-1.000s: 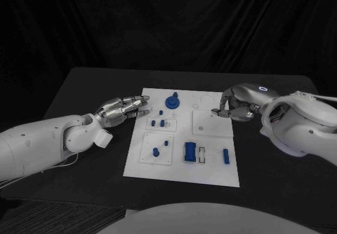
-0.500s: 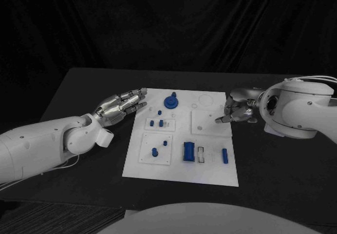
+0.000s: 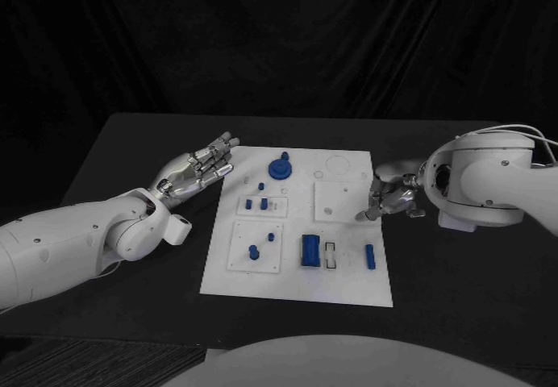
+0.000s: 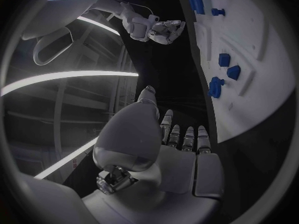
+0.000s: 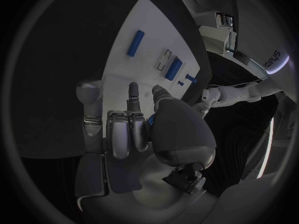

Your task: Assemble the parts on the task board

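The white task board (image 3: 349, 278) lies mid-table. On it are a round blue part (image 3: 281, 168), small blue pegs (image 3: 264, 203), a blue block (image 3: 310, 250) and a blue bar (image 3: 370, 255). My left hand (image 3: 200, 168) hovers just off the board's left edge, fingers straight and apart, holding nothing. My right hand (image 3: 389, 197) sits at the board's right edge beside the raised square plate (image 3: 343, 201), fingers curled. In the right wrist view, this right hand (image 5: 134, 129) holds nothing between thumb and fingers over the board (image 5: 134, 72).
The black table (image 3: 139, 145) surrounds the board, with bare room on both sides. A white slot frame (image 3: 334, 254) stands between the block and the bar. The left wrist view shows the board (image 4: 261, 74) with blue parts (image 4: 216, 87) and the right hand (image 4: 163, 30) beyond.
My right hand has drawn nearer along the board's right edge, and its forearm has swung up. My left hand has shifted slightly farther back and off the board's edge.
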Available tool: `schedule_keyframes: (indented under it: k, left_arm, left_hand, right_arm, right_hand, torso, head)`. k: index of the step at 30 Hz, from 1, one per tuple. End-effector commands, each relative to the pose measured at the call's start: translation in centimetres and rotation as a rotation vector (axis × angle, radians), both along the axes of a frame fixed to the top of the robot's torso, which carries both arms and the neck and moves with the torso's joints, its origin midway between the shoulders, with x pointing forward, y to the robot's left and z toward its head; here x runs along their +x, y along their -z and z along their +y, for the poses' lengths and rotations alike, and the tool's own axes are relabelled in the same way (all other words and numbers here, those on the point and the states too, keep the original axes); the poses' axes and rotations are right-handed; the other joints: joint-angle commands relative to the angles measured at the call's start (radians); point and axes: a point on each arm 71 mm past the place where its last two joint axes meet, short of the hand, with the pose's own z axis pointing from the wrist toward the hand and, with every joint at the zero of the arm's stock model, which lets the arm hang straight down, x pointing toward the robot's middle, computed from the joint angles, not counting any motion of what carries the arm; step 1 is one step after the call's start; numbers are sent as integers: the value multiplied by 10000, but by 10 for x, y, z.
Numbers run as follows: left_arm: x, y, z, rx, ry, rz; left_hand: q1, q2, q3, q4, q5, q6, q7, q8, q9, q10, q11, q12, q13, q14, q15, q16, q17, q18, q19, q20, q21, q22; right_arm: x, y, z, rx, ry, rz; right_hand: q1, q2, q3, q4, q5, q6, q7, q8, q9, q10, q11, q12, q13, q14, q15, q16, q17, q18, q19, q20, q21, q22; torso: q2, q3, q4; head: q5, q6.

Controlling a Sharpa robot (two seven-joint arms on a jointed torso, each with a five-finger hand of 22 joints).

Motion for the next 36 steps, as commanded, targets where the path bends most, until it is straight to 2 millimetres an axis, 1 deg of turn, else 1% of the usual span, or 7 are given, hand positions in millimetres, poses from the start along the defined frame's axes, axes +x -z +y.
schedule_keyframes:
  k: [1, 8, 9, 14, 20, 23, 36]
  left_arm:
    - [-5, -15, -4, -322, 398, -2616]
    - [-5, -14, -4, -245, 596, -2426]
    - [-5, -13, -4, -239, 629, -2376]
    - [-5, -12, -4, -232, 814, -2126]
    - [-4, -11, -5, -241, 904, -2033]
    - [-4, -11, -6, -241, 926, -2004]
    - [-4, -10, -3, -203, 964, -1863]
  left_hand:
    - [374, 177, 109, -4, 422, -94, 42, -38, 1, -75, 46, -40, -24, 13, -535, -35, -8, 60, -7, 63, -32, -9]
    - [496, 383, 98, 2, 600, -65, 239, -33, 5, -113, 280, -48, -33, 13, -292, -35, -8, -56, -7, 183, -32, -9]
    - [587, 445, 106, -3, 685, -136, 275, -39, -1, -133, 327, -52, -37, 13, -177, -35, -8, -94, -7, 264, -32, -9]
    - [723, 541, 111, 1, 807, -187, 361, -40, -2, -120, 465, -48, -33, 13, -43, -35, -8, -140, -7, 356, -32, -9]
    - [740, 559, 104, 3, 825, -184, 391, -38, -1, -106, 509, -44, -29, 13, -28, -35, -8, -151, -7, 360, -32, -9]
    - [749, 572, 100, 4, 848, -189, 405, -38, -1, -107, 528, -45, -30, 13, -20, -35, -8, -157, -7, 362, -32, -9]
    - [819, 678, 94, 4, 989, -212, 515, -39, -2, -96, 672, -43, -28, 13, 63, -35, -8, -205, -7, 398, -32, -9]
  right_arm:
    - [-6, 12, -2, -314, -3, 825]
    - [-11, 25, -2, -587, -131, 842]
    - [-12, 27, -2, -647, -159, 799]
    - [-13, 30, -3, -965, -325, 552]
    - [-16, 33, -2, -1133, -458, 471]
    - [-17, 34, -3, -1152, -466, 481]
    - [-24, 51, -5, -1178, -424, 850]
  right_hand:
    - [97, 124, 11, -154, -127, 21, 53, -173, -30, 1046, 85, 63, 2634, 1022, 46, -22, 2512, 13, 380, 9, -39, 922]
    - [86, 159, -29, -239, -261, 257, 24, -248, 13, 1046, 65, 63, 2634, 997, 36, -71, 2392, 25, 381, 13, -87, 909]
    - [73, 174, -40, -252, -296, 368, -5, -227, 49, 1046, 46, 63, 2634, 994, 24, -76, 2379, 31, 381, 7, -106, 905]
    - [-78, 238, -155, -281, -454, 829, -146, -152, 308, 1046, -71, 63, 2634, 979, -67, -110, 2297, 49, 385, -51, -173, 887]
    - [-307, 343, -276, -229, -657, 1113, -265, -23, 655, 1046, -175, 63, 2634, 961, -154, -151, 2198, 54, 399, -122, -207, 876]
    - [-407, 374, -327, -198, -725, 1133, -283, -2, 775, 1046, -199, 63, 2634, 947, -176, -180, 2129, 56, 399, -143, -239, 868]
    - [-308, 452, -322, -422, -310, 688, -161, -429, 921, 1046, -109, 63, 2634, 924, -118, -233, 2002, 66, 381, -120, -455, 823]
  torso:
    - [-13, -20, -13]
    - [-24, 5, -16]
    - [-27, 6, -7]
    - [-22, 16, -16]
    - [-14, 39, -27]
    - [-10, 29, -23]
    - [-26, 10, -14]
  head:
    - [18, 1]
    - [86, 1]
    - [78, 1]
    - [13, 1]
    - [31, 1]
    - [33, 1]
    - [74, 1]
